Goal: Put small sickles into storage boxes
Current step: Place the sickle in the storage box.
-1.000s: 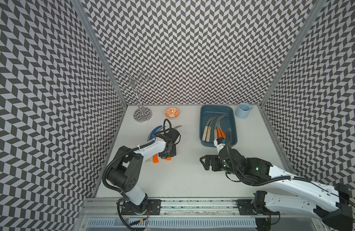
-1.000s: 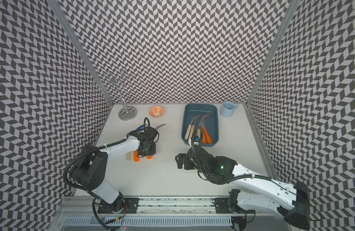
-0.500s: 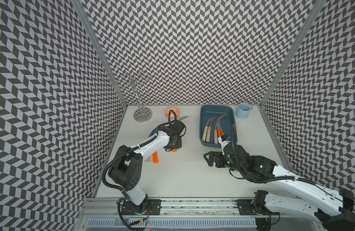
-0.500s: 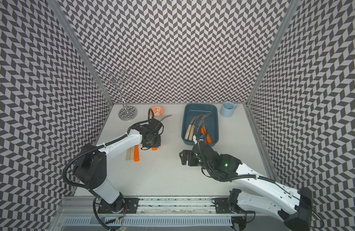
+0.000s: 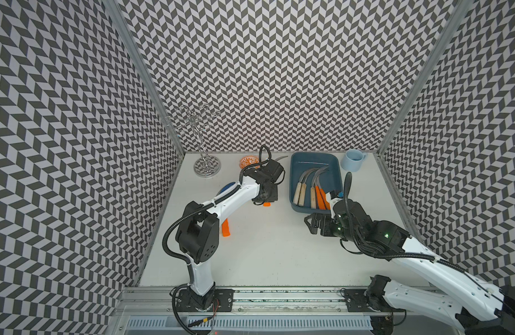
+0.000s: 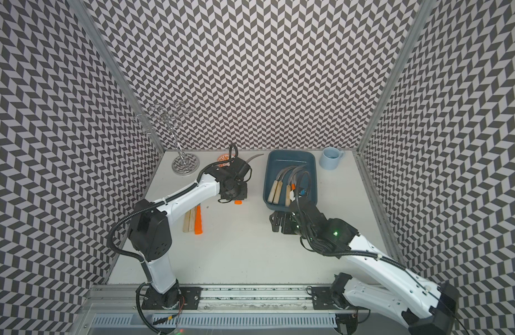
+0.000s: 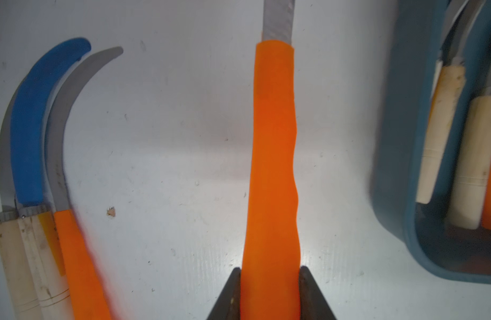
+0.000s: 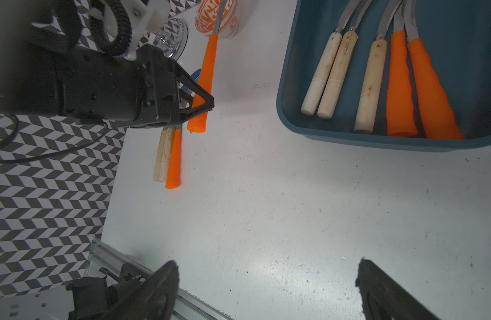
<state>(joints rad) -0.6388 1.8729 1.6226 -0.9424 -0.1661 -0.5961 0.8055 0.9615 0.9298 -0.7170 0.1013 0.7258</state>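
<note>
The left wrist view shows only the tips of the left gripper (image 7: 270,291) at the picture's edge, and it cuts off the blade of the held sickle (image 7: 272,166) just beyond the handle. On one side of that gripper the three sickles on the table (image 7: 31,138) lose their handle ends at the edge; on its other side the storage box (image 7: 391,171) is cropped and blurred. In both top views the gripper's body covers the held sickle except handle butt and blade tip. The right gripper (image 8: 266,291) shows as two blurred fingertips (image 8: 161,288), and from above its arm hides the box's near corner
</note>
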